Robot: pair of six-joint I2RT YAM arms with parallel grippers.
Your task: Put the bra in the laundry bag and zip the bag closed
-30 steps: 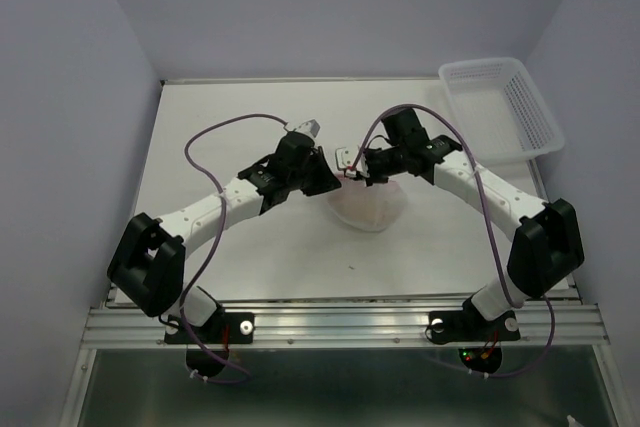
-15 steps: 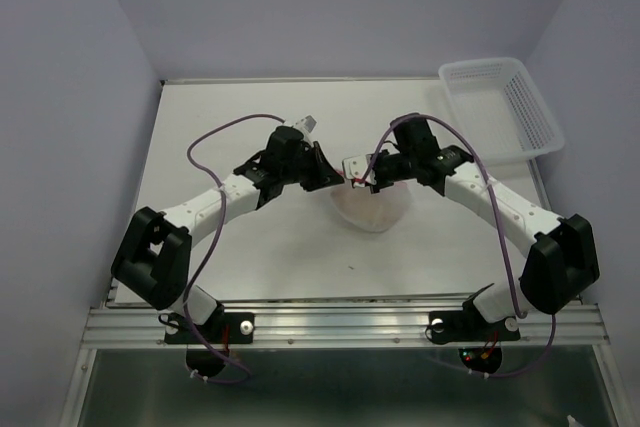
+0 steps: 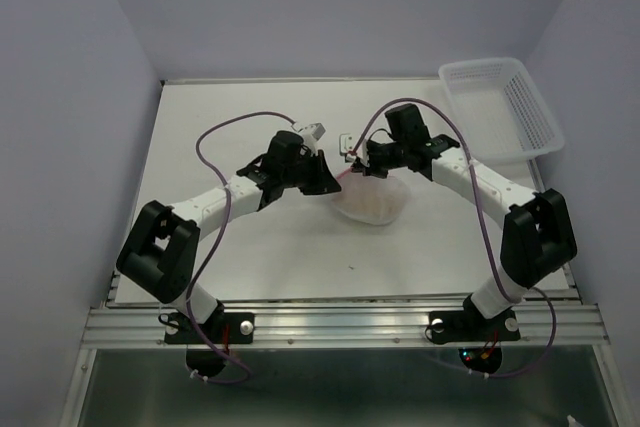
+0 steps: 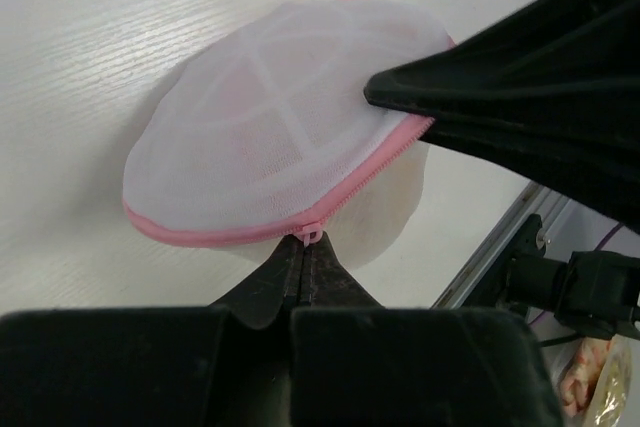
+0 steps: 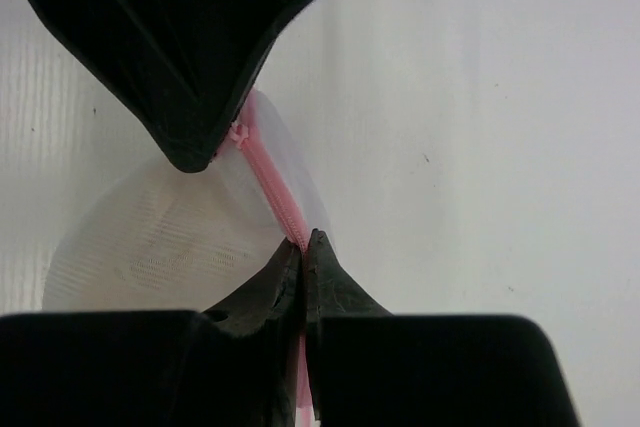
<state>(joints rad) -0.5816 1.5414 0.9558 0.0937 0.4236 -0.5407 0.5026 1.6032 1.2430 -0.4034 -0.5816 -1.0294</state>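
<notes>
The bag point(image 3: 372, 205) rests near the middle of the desk point(image 3: 250, 117). It is a round white mesh dome, and the bra point(image 4: 235, 82) shows faintly peach through it. Its pink zip point(image 5: 266, 182) faces far-left, stretched taut between the tools. The left gripper point(image 4: 308, 239) pinches the pull point(image 5: 238, 134), and the right gripper point(image 5: 303, 240) is clamped on the zip. A basket point(image 3: 500, 107) sits at the far right corner.

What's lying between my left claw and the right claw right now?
Only a short stretch of the pink zipper band of the laundry bag, seen best in the right wrist view. The left claw and right claw both pinch it.
</notes>
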